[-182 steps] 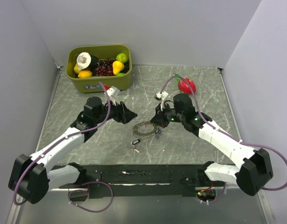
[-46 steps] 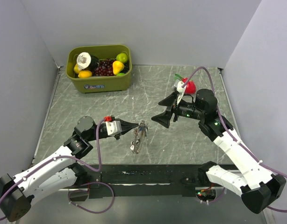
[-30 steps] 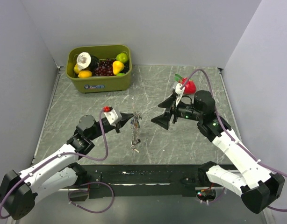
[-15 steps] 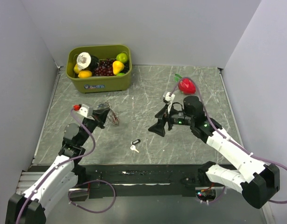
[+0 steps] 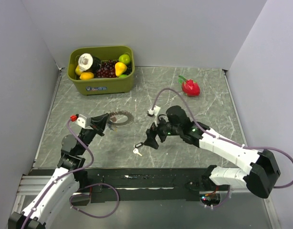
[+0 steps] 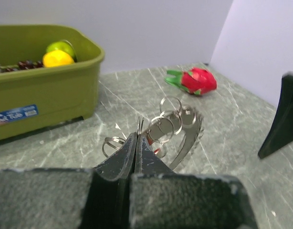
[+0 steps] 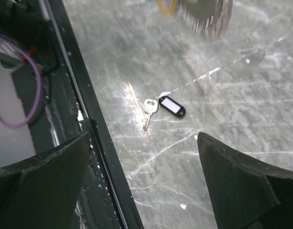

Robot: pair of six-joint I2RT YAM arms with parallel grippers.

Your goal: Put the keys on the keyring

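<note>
Left gripper [image 6: 136,149] clamped on keyring [image 6: 179,125]. Right gripper [image 7: 143,138] jaws wide apart, hovers over key [image 7: 148,109] with black tag [image 7: 172,106], loose on table [image 7: 242,76]. Key not yet grasped; threading all left.

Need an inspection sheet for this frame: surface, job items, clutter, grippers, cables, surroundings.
Surface: grey marbled tabletop, no spills seen.
Job's things: ring bunch, held by one small ring. Pale key with black tag lies loose near the front edge.
Clutter: green bin of toy fruit, far left. Toy dragon fruit, far right.
Grippers: left gripper shut on the ring bunch. Right gripper open over the pale key, not touching it.
Cables: purple cables loop off both arms, clear of the job's things.
Surroundings: plain walls on three sides, black rail along the front.
</note>
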